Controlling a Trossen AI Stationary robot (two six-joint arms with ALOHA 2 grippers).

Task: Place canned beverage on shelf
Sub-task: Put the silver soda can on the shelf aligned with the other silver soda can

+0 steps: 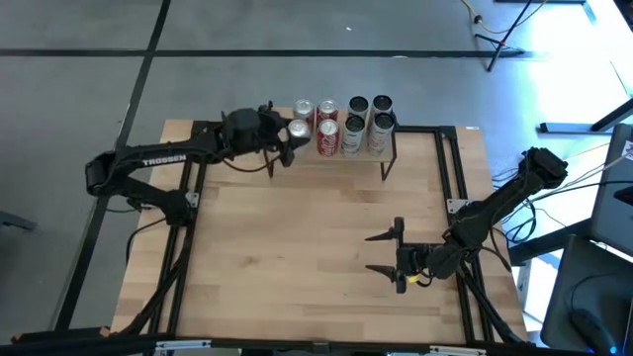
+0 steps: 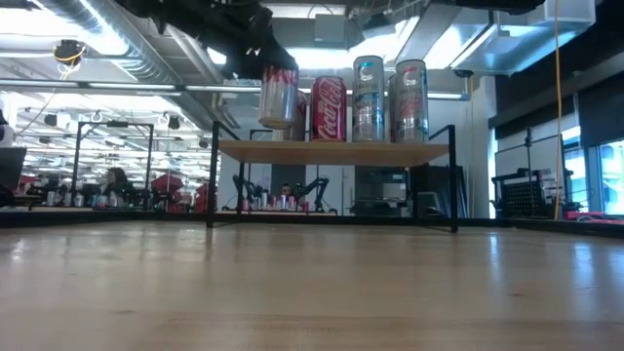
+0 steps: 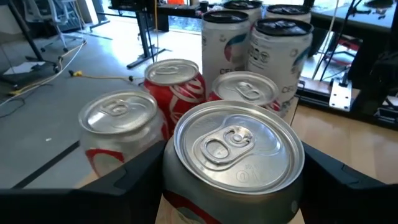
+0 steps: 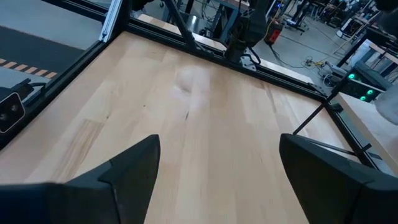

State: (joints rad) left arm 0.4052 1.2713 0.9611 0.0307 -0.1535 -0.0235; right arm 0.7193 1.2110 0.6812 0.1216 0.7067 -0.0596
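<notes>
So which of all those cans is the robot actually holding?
The silver-and-red can at the shelf's left end. The left gripper's fingers flank it, and it hangs slightly above the plank, while the other cans stand untouched beside it.

Small shelf with a light wood top and thin black legs, standing at the far edge of the table. Shiny can with a silver top and some red low down, upright, at the shelf's left end, held a little above the wood. Red cans and tall silver cans standing upright on the shelf beside it, packed close together.
</notes>
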